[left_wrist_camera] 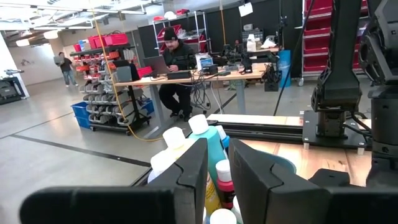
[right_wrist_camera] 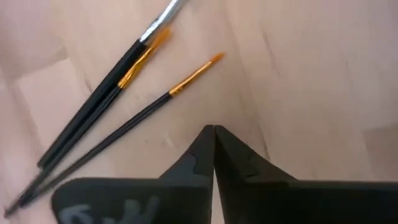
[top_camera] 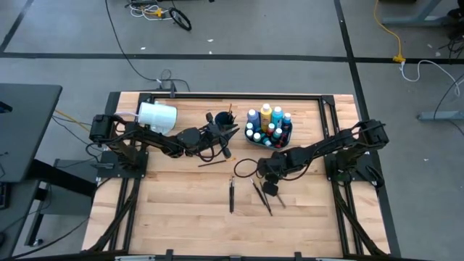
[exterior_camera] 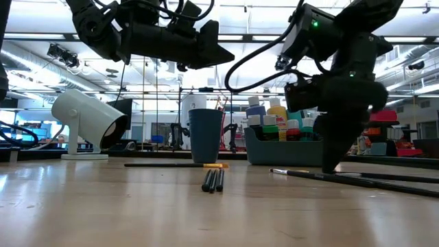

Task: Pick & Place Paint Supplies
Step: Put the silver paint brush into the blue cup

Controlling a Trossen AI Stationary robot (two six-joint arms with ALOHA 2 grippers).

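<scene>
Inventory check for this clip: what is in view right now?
paint bottles: about a dozen, white caps, mixed colours, in the tray
tray: one, dark, table's far side
cup: one, blue, holding brushes, left of tray
loose paintbrushes: several, dark, mid-table
white cylinder: one, far left
table: one, wooden
people: two, in the room behind
left end effector: slightly open, raised near the cup
right end effector: shut, empty, beside three brushes
</scene>
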